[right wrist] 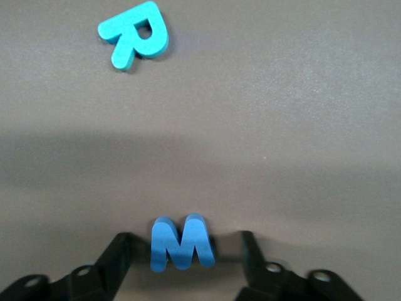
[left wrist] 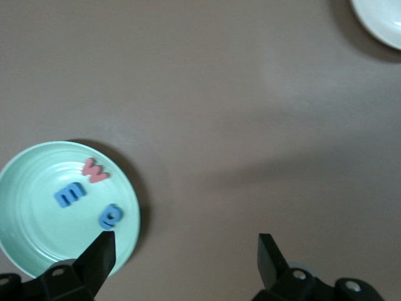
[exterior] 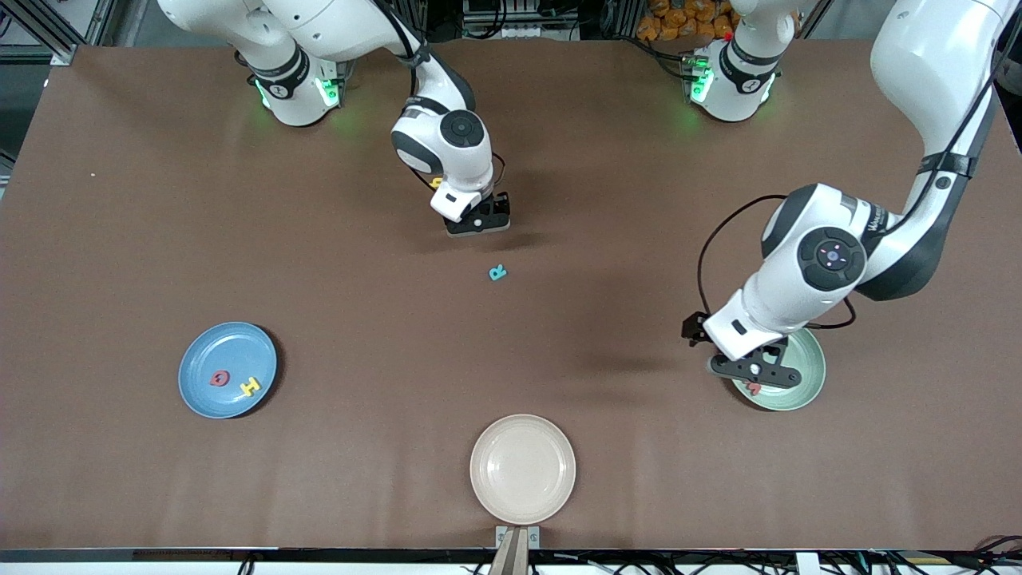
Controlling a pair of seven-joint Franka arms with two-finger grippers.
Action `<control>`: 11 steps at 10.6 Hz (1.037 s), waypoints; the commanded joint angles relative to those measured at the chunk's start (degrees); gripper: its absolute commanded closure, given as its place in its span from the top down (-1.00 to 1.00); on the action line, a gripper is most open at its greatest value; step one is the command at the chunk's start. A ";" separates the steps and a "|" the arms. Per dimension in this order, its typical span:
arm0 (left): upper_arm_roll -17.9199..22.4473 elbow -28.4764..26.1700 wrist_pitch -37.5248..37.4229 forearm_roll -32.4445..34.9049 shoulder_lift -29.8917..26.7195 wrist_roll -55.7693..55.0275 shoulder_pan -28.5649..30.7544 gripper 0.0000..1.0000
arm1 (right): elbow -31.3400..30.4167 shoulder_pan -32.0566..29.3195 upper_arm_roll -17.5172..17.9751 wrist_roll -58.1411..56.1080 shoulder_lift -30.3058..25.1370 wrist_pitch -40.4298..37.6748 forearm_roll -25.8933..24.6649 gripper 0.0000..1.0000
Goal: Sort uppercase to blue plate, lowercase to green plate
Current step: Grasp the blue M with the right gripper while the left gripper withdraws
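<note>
The right gripper (right wrist: 182,251) is down at the table with its fingers (right wrist: 116,251) straddling the blue M (right wrist: 182,243), not yet pinching it; a small gap shows each side. The M lies on the table farther from the front camera than the teal R (exterior: 498,273), its width running finger to finger. If one finger lands first, the M could twist or skid out. The left gripper (left wrist: 182,251) is moving, spread, by the edge of the green plate (left wrist: 25,188)
</note>
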 commanded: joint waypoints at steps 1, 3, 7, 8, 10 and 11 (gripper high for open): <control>-4.88 -0.72 -2.32 0.23 -1.17 -7.15 0.11 1.00 | -0.11 -0.77 0.88 1.95 0.17 0.75 -1.11 -1.00; -7.53 -0.72 -3.46 0.23 -1.17 -10.16 0.02 1.00 | -0.11 -1.21 0.88 1.43 -0.18 0.67 -1.12 -1.00; -11.22 -1.24 -5.05 0.32 -1.08 -14.28 -0.50 1.00 | 3.39 -3.49 -3.84 -3.91 -3.00 -3.52 -1.12 -1.00; -11.49 -1.25 -5.75 0.32 -1.17 -16.04 -1.55 1.00 | 5.67 -4.80 -6.56 -8.46 -2.91 -6.68 -1.12 -1.00; -13.24 -1.16 -6.46 0.32 -1.17 -18.60 -2.35 1.00 | 9.62 -11.37 -10.18 -19.35 -2.82 -8.03 -1.03 -1.00; -13.43 -1.16 -6.46 0.32 -1.08 -20.35 -3.66 1.00 | 12.08 -14.63 -11.76 -24.28 -2.21 -8.73 -0.94 -1.00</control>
